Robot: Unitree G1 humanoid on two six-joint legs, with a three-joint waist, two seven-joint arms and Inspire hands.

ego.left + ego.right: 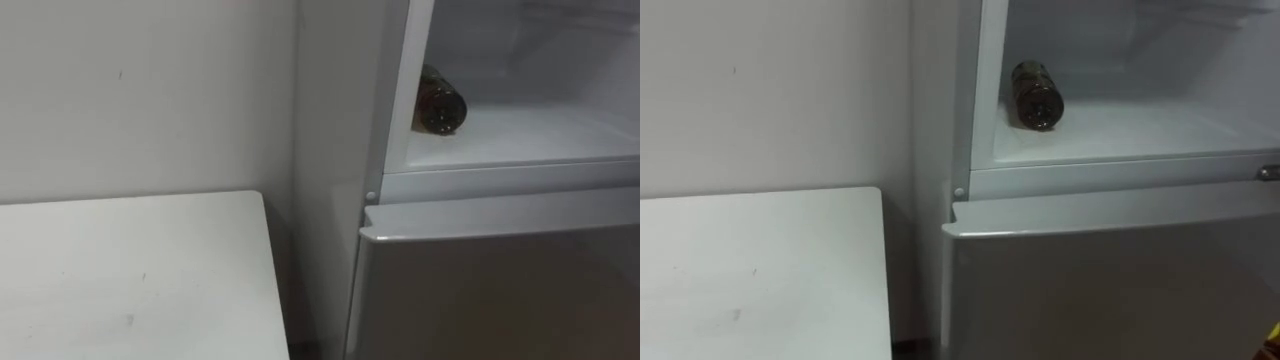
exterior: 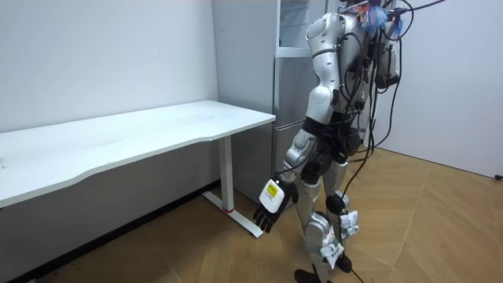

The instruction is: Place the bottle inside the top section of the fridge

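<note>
The bottle lies on its side in the fridge's upper compartment, by the left wall. The robot stands at the fridge beside the table, left hand hanging low, fingers loosely straight.

No legible text, robot hand tag — unreadable

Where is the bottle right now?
In the eye views the bottle lies on its side in the open upper fridge compartment, close to its left wall, above the lower door.
</note>
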